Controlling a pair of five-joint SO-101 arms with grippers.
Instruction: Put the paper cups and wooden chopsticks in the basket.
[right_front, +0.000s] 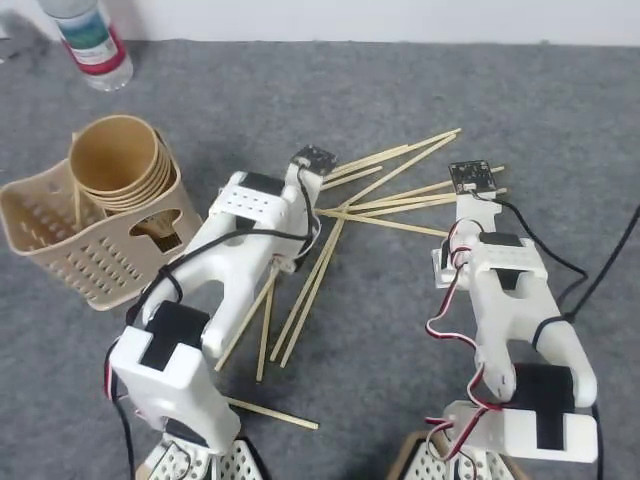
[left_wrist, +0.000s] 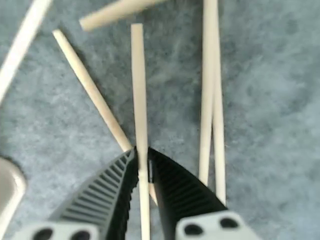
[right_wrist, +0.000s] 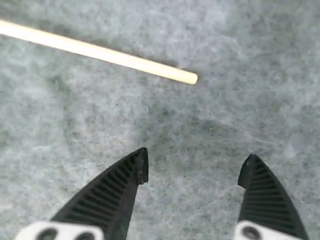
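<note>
Left wrist view: left end effector (left_wrist: 142, 150) pinches one chopstick (left_wrist: 138, 90); right wrist view: right end effector (right_wrist: 196, 155) gapes empty.

The left tool (left_wrist: 142, 152) has its black ribbed fingers (left_wrist: 112, 185) pressed against one wooden chopstick (left_wrist: 138, 85), which runs straight out between them. A slanted chopstick (left_wrist: 90, 90) passes under the tips. A pair of chopsticks (left_wrist: 210, 100) lies just beside, on the grey table (left_wrist: 270, 125). A pale rounded thing (left_wrist: 10, 187), perhaps plastic, is too blurred to name.

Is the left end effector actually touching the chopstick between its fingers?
Touching. The left wrist view shows the left end effector shut on one wooden chopstick, with both fingers pressed against its sides and no gap.
</note>
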